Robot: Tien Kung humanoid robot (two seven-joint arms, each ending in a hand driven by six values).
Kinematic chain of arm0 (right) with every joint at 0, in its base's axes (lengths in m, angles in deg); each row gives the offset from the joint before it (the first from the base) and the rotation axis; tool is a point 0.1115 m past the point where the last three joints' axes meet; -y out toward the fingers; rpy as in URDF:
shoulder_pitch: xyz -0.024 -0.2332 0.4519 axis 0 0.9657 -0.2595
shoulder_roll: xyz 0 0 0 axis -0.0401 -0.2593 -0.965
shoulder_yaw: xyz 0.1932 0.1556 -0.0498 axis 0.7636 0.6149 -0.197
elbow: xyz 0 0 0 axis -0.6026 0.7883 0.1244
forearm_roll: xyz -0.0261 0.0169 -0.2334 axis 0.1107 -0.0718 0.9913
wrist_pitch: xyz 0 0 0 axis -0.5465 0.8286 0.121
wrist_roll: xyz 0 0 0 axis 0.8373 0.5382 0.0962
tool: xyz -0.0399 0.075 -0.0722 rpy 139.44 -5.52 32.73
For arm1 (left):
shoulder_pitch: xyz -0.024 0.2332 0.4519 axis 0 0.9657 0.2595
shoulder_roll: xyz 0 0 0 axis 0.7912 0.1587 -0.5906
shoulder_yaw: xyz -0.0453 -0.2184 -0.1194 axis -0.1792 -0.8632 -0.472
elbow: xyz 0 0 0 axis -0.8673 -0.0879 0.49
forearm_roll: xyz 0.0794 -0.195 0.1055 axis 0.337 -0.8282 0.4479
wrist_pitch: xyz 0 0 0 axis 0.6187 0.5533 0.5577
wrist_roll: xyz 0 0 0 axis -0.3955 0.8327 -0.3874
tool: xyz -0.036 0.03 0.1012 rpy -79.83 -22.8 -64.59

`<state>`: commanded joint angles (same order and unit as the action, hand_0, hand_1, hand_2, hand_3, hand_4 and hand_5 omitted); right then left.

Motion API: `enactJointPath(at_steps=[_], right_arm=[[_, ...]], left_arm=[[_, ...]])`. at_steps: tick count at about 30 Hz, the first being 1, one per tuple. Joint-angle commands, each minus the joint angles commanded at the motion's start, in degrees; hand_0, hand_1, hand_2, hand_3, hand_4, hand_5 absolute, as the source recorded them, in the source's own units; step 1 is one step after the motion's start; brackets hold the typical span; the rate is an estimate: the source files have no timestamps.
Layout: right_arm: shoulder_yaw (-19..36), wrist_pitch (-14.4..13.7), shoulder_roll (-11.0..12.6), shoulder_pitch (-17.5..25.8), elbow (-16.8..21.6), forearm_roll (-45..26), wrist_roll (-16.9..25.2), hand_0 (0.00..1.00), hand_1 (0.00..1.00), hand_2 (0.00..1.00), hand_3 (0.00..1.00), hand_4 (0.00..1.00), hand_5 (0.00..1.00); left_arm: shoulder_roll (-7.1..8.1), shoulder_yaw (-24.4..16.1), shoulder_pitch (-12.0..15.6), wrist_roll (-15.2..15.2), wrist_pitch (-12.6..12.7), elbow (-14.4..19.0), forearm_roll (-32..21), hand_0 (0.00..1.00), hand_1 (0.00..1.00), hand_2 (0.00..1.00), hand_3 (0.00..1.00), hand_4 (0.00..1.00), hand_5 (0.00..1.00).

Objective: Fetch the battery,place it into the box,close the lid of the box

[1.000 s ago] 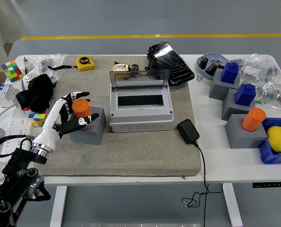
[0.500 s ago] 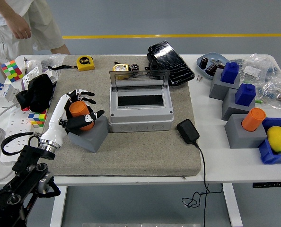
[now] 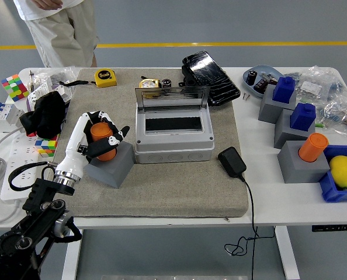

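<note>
Down at the near left the left hand (image 3: 97,140) is wrapped round the battery (image 3: 105,139), fingers curled across its orange side and thumb at the front, so it's a closed grip on the thing itself. The battery is a short orange cylinder seated in a grey block (image 3: 110,165) on the tan mat (image 3: 162,192), and that block sits skewed, its near corner turned toward the counter (image 3: 290,210) edge. The long axis runs nearly upright, leaning a touch to the left, top end pointing up. My read: it's rigid and smooth, likely light for its bulk, maybe a bit slick, so a wrap round the middle of the barrel looks like the right hold; a pinch at the top rim could let it twist. It may drag in the block's socket, so a straight pull along its axis seems wise. Just right of it stands the grey box (image 3: 173,143), lid (image 3: 172,97) tilted up at the back, the opening dark and clear. The right hand isn't in view.
</note>
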<state>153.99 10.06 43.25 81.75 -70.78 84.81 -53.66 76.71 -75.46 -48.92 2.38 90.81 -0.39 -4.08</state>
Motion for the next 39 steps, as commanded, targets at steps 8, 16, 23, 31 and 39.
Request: enactJointPath(at_steps=[8, 16, 23, 31, 39], right_arm=[[-0.3, -0.1, -0.1, 0.0, 0.0, -0.3, 0.3, 0.681, 0.665, 0.699, 0.634, 0.998, 0.622], [0.1, -0.2, 0.0, 0.0, 0.0, 0.1, 0.3, 0.681, 0.664, 0.7, 0.633, 0.998, 0.622], [-0.2, -0.3, 0.1, -0.1, 0.0, -0.4, 0.4, 0.681, 0.665, 0.7, 0.633, 0.998, 0.622], [-0.4, -0.3, 0.2, -0.1, 0.0, -0.5, 0.3, 0.681, 0.665, 0.7, 0.632, 0.998, 0.622], [-0.8, -0.3, 0.2, -0.2, 0.0, -0.6, 0.3, 0.681, 0.664, 0.698, 0.631, 0.998, 0.621]], left_arm=[[0.53, -0.7, 0.0, 0.6, 0.2, 2.6, 0.7, 0.092, 0.096, 0.145, 0.175, 0.497, 0.002], [3.76, 0.6, -3.9, -7.7, -0.1, 10.6, 11.8, 0.094, 0.096, 0.146, 0.177, 0.492, 0.002], [7.06, 10.4, -13.8, -19.3, -0.5, 13.1, 27.6, 0.112, 0.104, 0.154, 0.185, 0.522, 0.002], [5.44, 21.1, -24.1, -28.5, -2.4, 9.8, 40.4, 0.128, 0.12, 0.169, 0.204, 0.585, 0.002], [1.91, 26.7, -29.2, -29.6, -2.9, 4.0, 43.8, 0.165, 0.143, 0.187, 0.225, 0.76, 0.002]])
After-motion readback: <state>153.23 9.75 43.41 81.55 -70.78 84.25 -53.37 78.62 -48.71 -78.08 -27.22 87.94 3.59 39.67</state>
